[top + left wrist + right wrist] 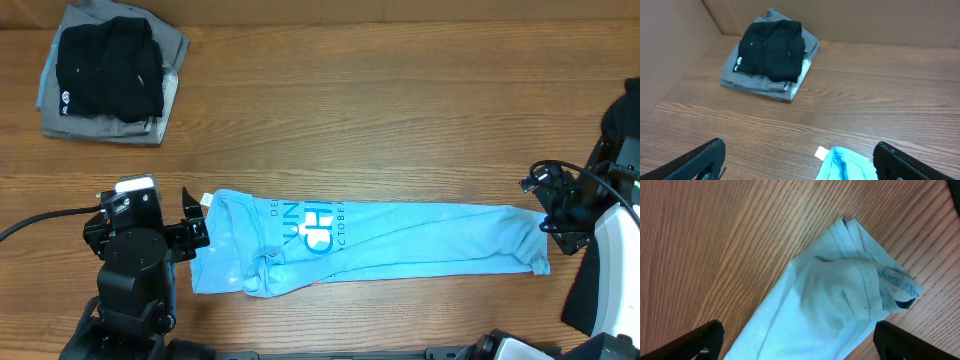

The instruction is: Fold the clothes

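The clothes, a light blue T-shirt, lie on the table as a long narrow strip running left to right, with blue and white lettering facing up near the left end. My left gripper stands open at the strip's left end, by the collar and its white tag. In the left wrist view the shirt sits just inside the right finger, and the gripper holds nothing. My right gripper is open at the right end. Its fingers straddle the bunched hem from above, with the gripper over cloth.
A stack of folded black and grey garments sits at the far left corner of the wooden table, also in the left wrist view. A brown wall borders the table's left side. Cables trail from both arms.
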Action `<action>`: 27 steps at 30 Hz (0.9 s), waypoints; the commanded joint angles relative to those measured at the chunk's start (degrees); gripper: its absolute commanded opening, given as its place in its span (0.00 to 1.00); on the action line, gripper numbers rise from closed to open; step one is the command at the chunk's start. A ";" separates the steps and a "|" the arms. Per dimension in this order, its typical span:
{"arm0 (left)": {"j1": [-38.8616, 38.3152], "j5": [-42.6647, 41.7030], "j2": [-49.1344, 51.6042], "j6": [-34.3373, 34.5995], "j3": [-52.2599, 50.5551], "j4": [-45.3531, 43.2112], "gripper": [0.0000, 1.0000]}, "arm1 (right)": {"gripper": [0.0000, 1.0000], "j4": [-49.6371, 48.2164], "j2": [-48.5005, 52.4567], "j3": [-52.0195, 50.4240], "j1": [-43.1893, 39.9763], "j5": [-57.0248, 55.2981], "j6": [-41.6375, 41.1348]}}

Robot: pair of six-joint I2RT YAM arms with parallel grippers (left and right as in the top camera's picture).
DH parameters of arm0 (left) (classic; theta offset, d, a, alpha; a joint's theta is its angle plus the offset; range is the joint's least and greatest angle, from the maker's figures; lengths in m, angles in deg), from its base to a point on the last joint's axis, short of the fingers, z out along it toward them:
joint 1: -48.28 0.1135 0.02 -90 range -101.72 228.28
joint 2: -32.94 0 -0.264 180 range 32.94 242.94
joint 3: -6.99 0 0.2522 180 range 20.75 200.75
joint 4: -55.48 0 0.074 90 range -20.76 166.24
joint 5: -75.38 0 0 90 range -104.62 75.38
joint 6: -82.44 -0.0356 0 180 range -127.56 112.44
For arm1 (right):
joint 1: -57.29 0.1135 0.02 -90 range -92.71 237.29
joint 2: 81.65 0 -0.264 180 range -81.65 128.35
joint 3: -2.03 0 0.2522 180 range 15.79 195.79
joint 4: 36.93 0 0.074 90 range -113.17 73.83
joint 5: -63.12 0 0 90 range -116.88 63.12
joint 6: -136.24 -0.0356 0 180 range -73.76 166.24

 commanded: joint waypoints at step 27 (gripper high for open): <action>0.22 -1.64 -0.39 0.94 -0.09 0.79 0.97 | 1.00 -0.98 0.07 -0.24 0.33 1.01 0.17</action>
